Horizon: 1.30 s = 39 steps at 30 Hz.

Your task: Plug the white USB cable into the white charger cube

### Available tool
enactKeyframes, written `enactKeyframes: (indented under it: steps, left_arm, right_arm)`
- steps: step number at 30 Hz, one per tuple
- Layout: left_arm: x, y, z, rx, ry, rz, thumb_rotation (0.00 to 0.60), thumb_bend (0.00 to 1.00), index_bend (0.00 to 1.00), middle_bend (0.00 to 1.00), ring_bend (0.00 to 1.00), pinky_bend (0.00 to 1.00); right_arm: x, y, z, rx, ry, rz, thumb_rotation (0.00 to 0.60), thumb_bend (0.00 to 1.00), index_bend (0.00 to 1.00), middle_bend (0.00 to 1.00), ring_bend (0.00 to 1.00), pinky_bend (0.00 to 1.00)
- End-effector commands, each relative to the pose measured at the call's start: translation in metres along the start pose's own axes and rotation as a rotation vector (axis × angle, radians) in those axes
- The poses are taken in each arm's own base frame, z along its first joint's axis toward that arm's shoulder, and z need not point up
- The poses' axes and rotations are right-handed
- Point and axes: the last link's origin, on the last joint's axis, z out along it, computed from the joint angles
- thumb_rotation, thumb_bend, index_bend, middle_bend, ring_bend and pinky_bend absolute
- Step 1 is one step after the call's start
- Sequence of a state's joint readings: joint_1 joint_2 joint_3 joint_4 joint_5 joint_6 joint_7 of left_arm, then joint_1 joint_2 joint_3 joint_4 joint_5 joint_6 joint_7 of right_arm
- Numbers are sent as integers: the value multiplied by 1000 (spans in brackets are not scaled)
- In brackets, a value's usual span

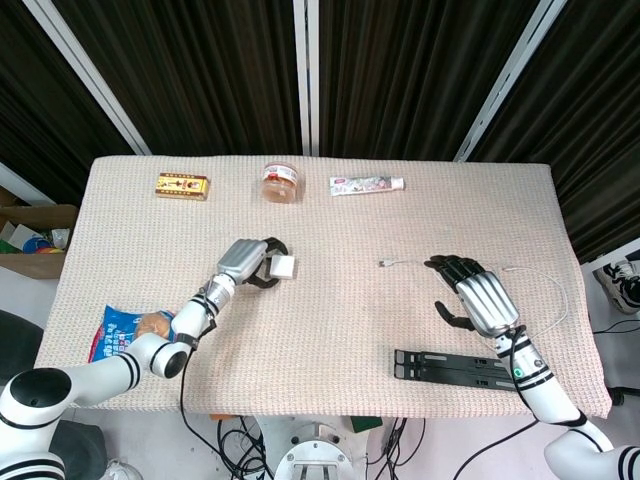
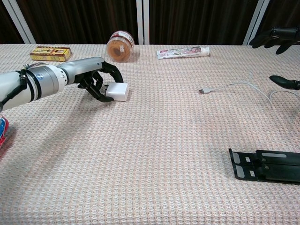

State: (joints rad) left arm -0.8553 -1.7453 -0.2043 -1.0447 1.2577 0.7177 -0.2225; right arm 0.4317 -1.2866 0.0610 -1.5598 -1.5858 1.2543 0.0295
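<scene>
The white charger cube (image 1: 284, 266) (image 2: 117, 92) sits left of the table's middle. My left hand (image 1: 248, 262) (image 2: 96, 77) grips it, with fingers arched over its top and the thumb against its near side. The white USB cable (image 1: 545, 285) (image 2: 239, 85) lies on the right. Its plug end (image 1: 385, 264) (image 2: 203, 90) points left toward the cube. My right hand (image 1: 478, 296) (image 2: 277, 38) hovers over the cable's middle with fingers spread, holding nothing. The chest view shows only its fingertips at the right edge.
Along the far edge lie a yellow and red box (image 1: 183, 186), a jar on its side (image 1: 281, 183) and a toothpaste tube (image 1: 367, 184). A black folding stand (image 1: 455, 366) lies near the front right. A blue snack bag (image 1: 125, 330) sits at the front left.
</scene>
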Motion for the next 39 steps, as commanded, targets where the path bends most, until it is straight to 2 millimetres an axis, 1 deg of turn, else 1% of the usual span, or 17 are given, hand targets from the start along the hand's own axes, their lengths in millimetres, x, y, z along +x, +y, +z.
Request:
enactKeyframes:
  steps: [1,7,12,15,18,20,23,24,26,29,30,33,36,38,39]
  left_arm:
    - [-1,1,1,-2,4,14,600,238,362,306,703,912]
    - [-4,-2,3,11,5,35,600,246,429,368,718,916]
    - [-3,0,4,9,60,8,600,256,547,476,744,938]
    - [-1,0,1,1,70,11,600,251,564,504,748,941]
    - [3,3,-4,-12,75,10,600,248,564,524,749,941]
    - [6,6,-7,-23,78,11,600,247,563,529,749,941]
    - [9,12,-13,-40,86,13,600,246,564,529,749,941]
    - [9,14,-15,-44,85,14,600,246,564,528,749,941]
    - [9,18,-19,-52,74,13,600,245,563,526,748,941]
    - [10,21,-24,-54,58,12,600,243,563,520,748,941]
    - [9,21,-27,-53,52,12,600,242,564,518,748,941]
    - [9,21,-32,-49,33,20,600,243,563,512,747,941]
    - [8,19,-36,-41,27,19,600,242,563,507,746,940]
    - [8,18,-37,-34,24,13,600,242,563,504,745,940]
    - [8,17,-38,-29,21,11,600,242,563,502,745,939]
  right_arm:
    - [0,0,-1,-1,1,2,600,400,234,197,168,284]
    - [-1,1,-4,-7,8,5,600,401,234,197,168,286]
    - [-1,2,-3,-8,9,1,600,401,234,199,168,288]
    - [0,2,2,-4,9,-3,600,401,234,203,168,296]
    - [2,0,17,10,2,-1,600,399,243,227,174,316]
    - [4,-3,32,23,-21,-9,600,400,248,241,178,321]
    - [4,-8,61,36,-76,-37,600,400,250,247,178,327]
    - [3,-11,76,45,-98,-54,600,401,255,250,179,329]
    - [-4,-15,98,57,-132,-86,600,405,284,262,186,337]
    - [-17,-18,121,68,-176,-136,600,409,348,281,192,346]
    - [-25,-19,130,72,-203,-160,600,417,368,283,192,346]
    - [-40,-22,147,81,-242,-191,600,434,407,283,192,346]
    - [-52,-22,154,86,-270,-204,600,435,446,283,192,339]
    - [-57,-20,156,78,-275,-179,600,435,468,283,186,311]
    - [-60,-18,157,69,-276,-155,600,434,476,280,172,278]
